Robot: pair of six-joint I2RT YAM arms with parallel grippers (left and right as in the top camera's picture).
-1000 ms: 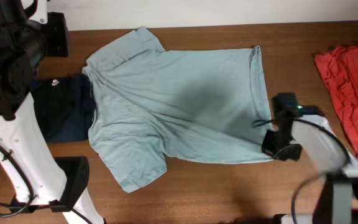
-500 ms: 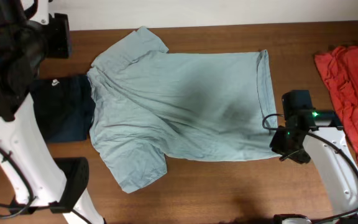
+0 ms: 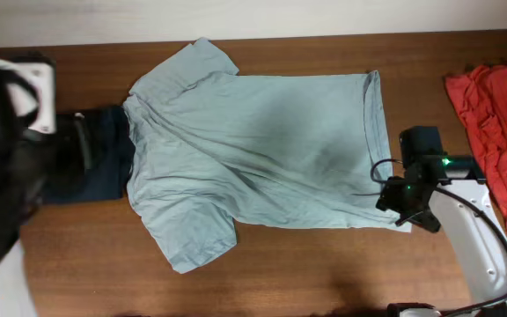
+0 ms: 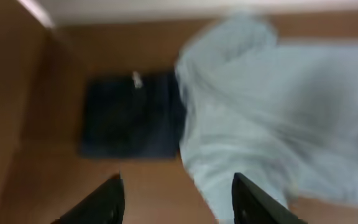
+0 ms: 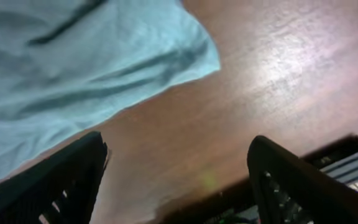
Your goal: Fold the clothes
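Pale grey-blue T-shirt (image 3: pixel 253 150) flat on tabletop (image 3: pixel 324 264), right gripper (image 5: pixel 176 162) open beside its hem corner, left gripper (image 4: pixel 178 186) open, empty.

The pale grey-blue cloth T-shirt (image 3: pixel 253 150) is plain. At 9 o'clock, the dark navy folded cloth garment (image 3: pixel 106 167) has a tiny white logo (image 4: pixel 137 79). At 3 o'clock, the crumpled cloth heap (image 3: pixel 493 123) is red. The flat wooden table (image 3: pixel 324 269) is brown.

Brown wooden table (image 3: pixel 306 264), pale strip (image 3: pixel 324 16) beyond, perhaps a wall
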